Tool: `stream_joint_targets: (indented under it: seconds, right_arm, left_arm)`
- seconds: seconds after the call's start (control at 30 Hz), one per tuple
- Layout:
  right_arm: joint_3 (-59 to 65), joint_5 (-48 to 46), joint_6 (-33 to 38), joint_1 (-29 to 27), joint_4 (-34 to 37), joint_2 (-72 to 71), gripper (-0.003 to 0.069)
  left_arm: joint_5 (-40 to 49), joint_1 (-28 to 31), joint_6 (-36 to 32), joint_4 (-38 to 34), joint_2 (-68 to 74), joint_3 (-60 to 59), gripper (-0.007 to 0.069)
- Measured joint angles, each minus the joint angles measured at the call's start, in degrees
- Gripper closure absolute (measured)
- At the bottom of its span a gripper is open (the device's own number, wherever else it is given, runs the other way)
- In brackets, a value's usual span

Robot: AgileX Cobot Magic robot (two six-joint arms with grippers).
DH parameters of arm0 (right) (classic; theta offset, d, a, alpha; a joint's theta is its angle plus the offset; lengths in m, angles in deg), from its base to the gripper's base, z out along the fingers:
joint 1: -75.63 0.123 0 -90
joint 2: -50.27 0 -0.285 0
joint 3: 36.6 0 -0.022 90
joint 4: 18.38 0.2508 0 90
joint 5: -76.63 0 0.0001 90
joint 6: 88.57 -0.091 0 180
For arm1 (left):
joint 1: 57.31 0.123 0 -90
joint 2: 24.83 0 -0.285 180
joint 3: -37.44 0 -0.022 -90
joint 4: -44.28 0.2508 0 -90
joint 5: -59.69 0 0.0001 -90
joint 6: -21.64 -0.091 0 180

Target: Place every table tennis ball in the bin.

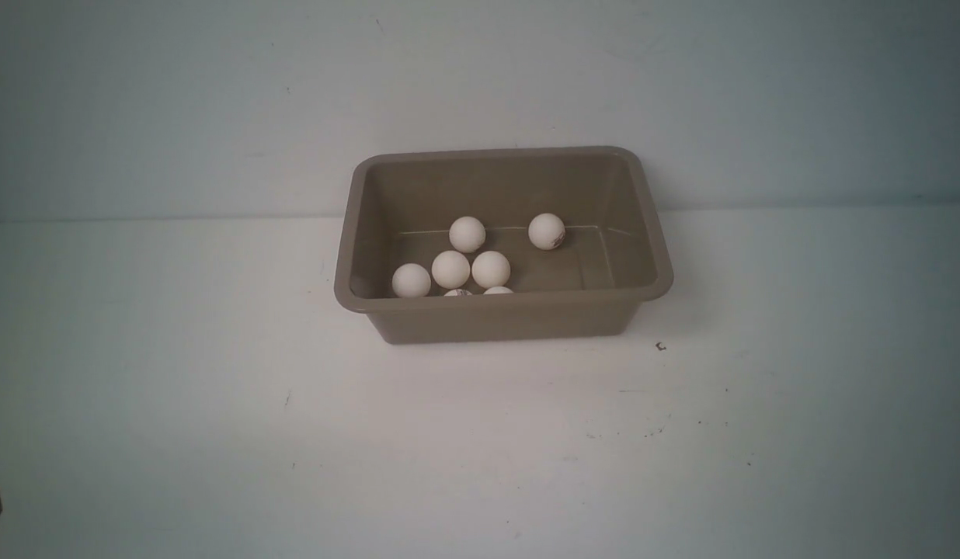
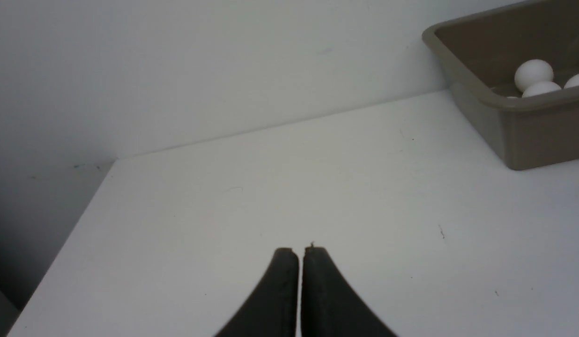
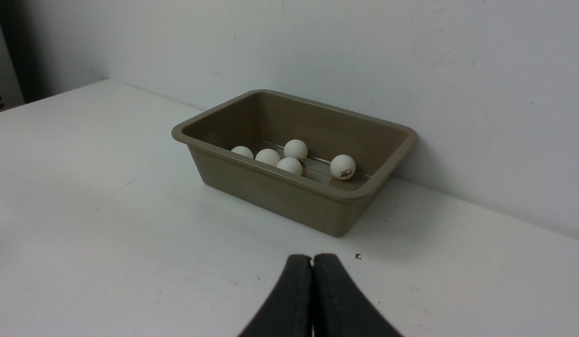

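The taupe-brown bin (image 1: 502, 314) stands on the white table against the back wall. Several off-white table tennis balls (image 1: 450, 269) lie inside it, most bunched toward its left front, two half hidden by the near rim. One ball with a dark mark (image 1: 547, 230) sits apart to the right. The right wrist view shows the bin (image 3: 270, 189) and the marked ball (image 3: 343, 167). My right gripper (image 3: 312, 256) is shut and holds nothing, well short of the bin. My left gripper (image 2: 298, 249) is shut and empty too, over bare table, with the bin (image 2: 528, 135) off to one side.
A small dark speck (image 1: 660, 346) lies on the table by the bin's front right corner. The table's left edge (image 2: 64, 243) drops off beside my left gripper. The wall runs right behind the bin.
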Motion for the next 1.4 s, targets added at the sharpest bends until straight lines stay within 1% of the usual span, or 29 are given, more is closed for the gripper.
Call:
stream_joint_targets:
  seconds: [0.3,0.47,0.67,0.93,1.4]
  right_arm:
    - [0.00,0.00,0.00,0.00,0.00,0.00,0.0675]
    - [0.00,0.00,0.00,0.00,0.00,0.00,0.0675]
    - [0.00,0.00,0.00,0.00,0.00,0.00,0.0675]
    - [0.00,0.00,0.00,0.00,0.00,0.00,0.0675]
    - [0.00,0.00,0.00,0.00,0.00,0.00,0.0675]
  left_arm:
    - [-0.40,0.23,0.00,0.00,-3.18,-2.68,0.0629]
    - [-0.46,0.23,1.22,0.00,-5.18,-2.73,0.0629]
    - [3.52,0.23,4.92,0.00,-5.44,-2.73,0.0629]
    - [10.89,0.24,5.37,1.45,-5.44,-2.73,0.0629]
    - [11.91,0.24,5.36,1.69,-5.44,-2.68,0.0629]
